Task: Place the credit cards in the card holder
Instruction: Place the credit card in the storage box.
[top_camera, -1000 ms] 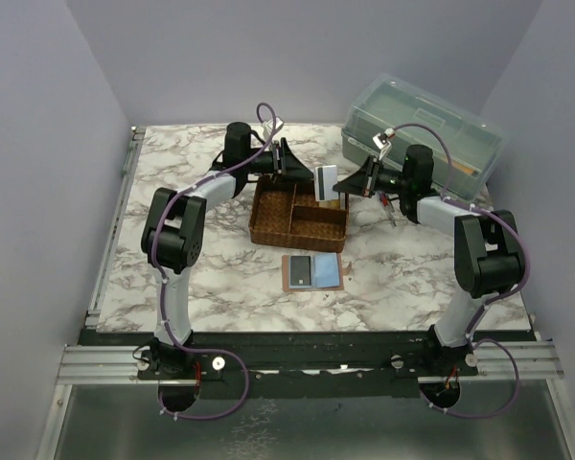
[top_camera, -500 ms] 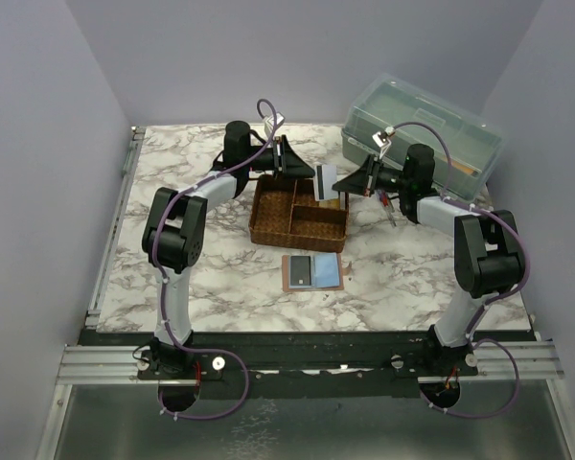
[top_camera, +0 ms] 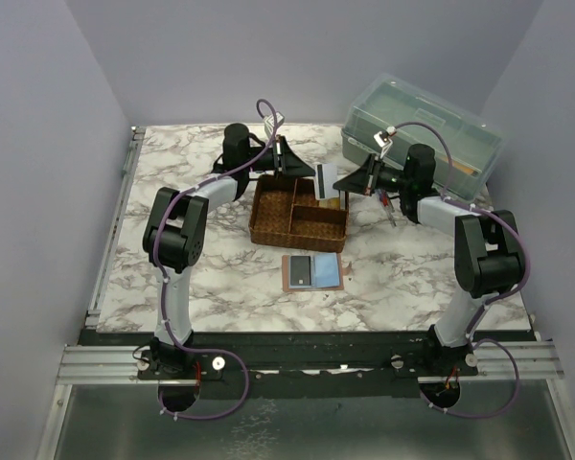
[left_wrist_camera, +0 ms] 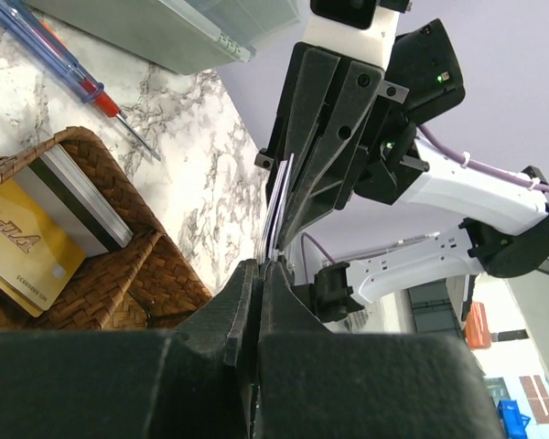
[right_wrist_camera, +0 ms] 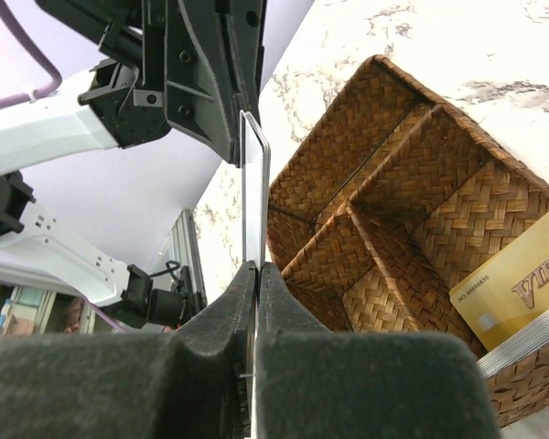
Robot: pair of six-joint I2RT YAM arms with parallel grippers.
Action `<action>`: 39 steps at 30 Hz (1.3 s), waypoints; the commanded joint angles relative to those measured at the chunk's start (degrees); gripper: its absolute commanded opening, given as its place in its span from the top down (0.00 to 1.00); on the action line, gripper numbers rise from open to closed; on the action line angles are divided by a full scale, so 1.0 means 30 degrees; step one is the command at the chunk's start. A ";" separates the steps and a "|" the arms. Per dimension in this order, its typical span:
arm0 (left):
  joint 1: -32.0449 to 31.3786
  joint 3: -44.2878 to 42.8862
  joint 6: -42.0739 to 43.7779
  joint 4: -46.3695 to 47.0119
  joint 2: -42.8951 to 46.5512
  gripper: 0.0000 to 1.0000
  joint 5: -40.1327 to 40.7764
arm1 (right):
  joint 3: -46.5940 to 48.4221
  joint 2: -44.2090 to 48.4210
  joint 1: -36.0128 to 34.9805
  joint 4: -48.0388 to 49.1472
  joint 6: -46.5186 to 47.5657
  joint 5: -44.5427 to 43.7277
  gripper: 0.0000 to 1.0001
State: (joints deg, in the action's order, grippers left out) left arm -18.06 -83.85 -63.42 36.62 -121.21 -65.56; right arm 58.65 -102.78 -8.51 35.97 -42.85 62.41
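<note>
Above the far right corner of the woven tray [top_camera: 286,222], your two pincers meet on a single credit card [top_camera: 326,180], held upright and off the worktop [top_camera: 220,278]. Your left pincer [top_camera: 309,174] comes in from the left and its fingers are pressed together on one edge of the card; in the left wrist view the thin pale card [left_wrist_camera: 276,215] runs out of the slit between the closed fingers [left_wrist_camera: 221,320]. Your right pincer [top_camera: 344,184] comes in from the right and is clamped on the opposite edge; its own camera shows the card [right_wrist_camera: 254,187] edge-on, rising from the closed fingers [right_wrist_camera: 288,315] towards the left pincer's black jaws.

Under the card, in the tray's far right compartment, you have more credit cards: a gold card [right_wrist_camera: 520,291] printed "VIP" in slanted lettering, with a line of small print beginning "NO" whose digits are too small to be sure of, and a stack of grey cards [right_wrist_camera: 531,343] leaning just beside it. The left wrist view shows the same gold card [left_wrist_camera: 23,245] with "VIP" legible.

The card holder [top_camera: 312,271] lies open and flat on the worktop, just on the near side of the tray, pockets up.

A red and blue screwdriver [left_wrist_camera: 64,69] lies between the tray and the translucent green box [top_camera: 422,134].
</note>
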 commanded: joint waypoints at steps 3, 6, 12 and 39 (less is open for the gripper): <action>0.0300 0.0326 -0.0761 0.0984 -0.0818 1.00 0.1024 | 0.0047 -0.0717 0.0011 -0.1356 0.0278 -0.2276 0.95; 0.0391 0.0270 -0.1023 0.0981 -0.1194 1.00 0.1336 | -0.0006 -0.1041 0.0036 -0.1219 -0.0004 -0.2633 0.93; 0.0528 0.0266 -0.1388 0.1000 -0.1962 1.00 0.1568 | -0.0004 -0.1639 0.0018 -0.0796 -0.0449 -0.2800 0.88; 0.0898 -0.0548 0.0294 -0.2959 -0.3019 1.00 0.3724 | 0.0828 -0.0924 0.0376 -0.5533 0.0580 -0.6695 1.00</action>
State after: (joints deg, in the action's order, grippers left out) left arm -15.68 -82.67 -66.35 33.58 -129.05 -57.60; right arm 59.11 -108.09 -7.92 25.28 -43.11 47.22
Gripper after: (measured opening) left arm 0.016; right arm 0.005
